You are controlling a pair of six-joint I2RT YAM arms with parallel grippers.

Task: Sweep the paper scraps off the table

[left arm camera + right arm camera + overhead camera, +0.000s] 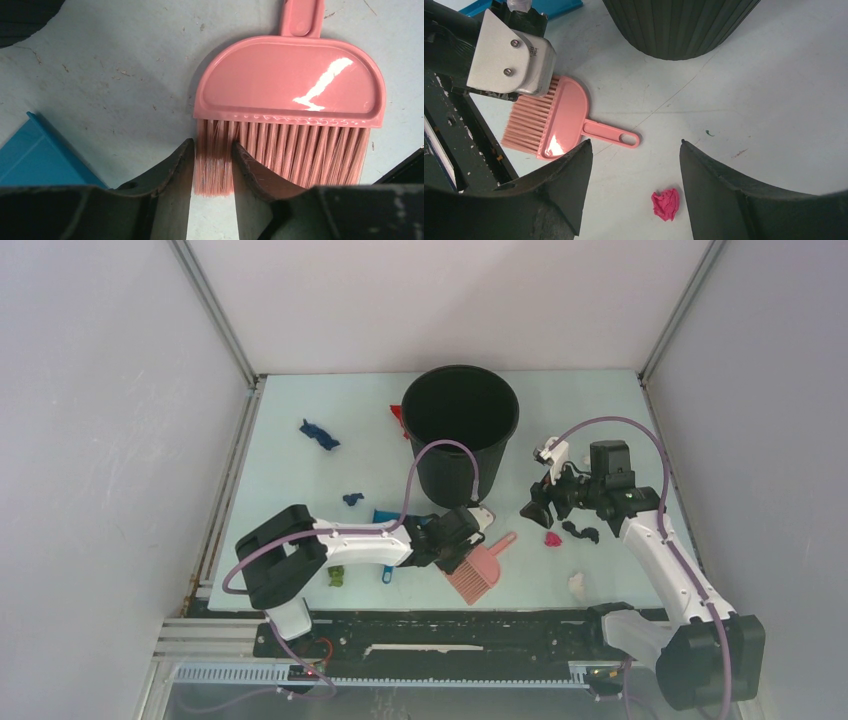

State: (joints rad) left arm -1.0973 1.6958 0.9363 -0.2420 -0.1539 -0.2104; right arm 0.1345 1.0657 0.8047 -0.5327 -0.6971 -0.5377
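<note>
**Near the Front Edge, Left Jaws Astride the Brush Bristles**

Close to the near edge of the table [290, 475], a pink hand brush [482, 566] lies flat with its handle pointing toward the back. The left gripper [212, 150] is down at the brush's bristle end. Its jaws sit either side of the outermost tuft with only a narrow gap, and bristles fill that gap. From where I stand I cannot tell whether they are squeezing or only touching. A blue dustpan [40, 155] lies just beside that gripper, mostly hidden under the left arm from above.

The right gripper [635, 150] hangs over the table's right side with its jaws spread wide and nothing between them. A magenta scrap [666, 204] lies on the surface below it.

The other paper scraps are scattered on the table. A dark blue scrap [318, 433] lies far back on the left. A smaller blue scrap [352, 499] is nearer the dustpan, and a red scrap [397, 416] is beside the black bucket [460, 430]. A green scrap [336, 576] sits by the left arm near the front. A black scrap [580, 532] and a white scrap [577, 583] lie on the right.
</note>
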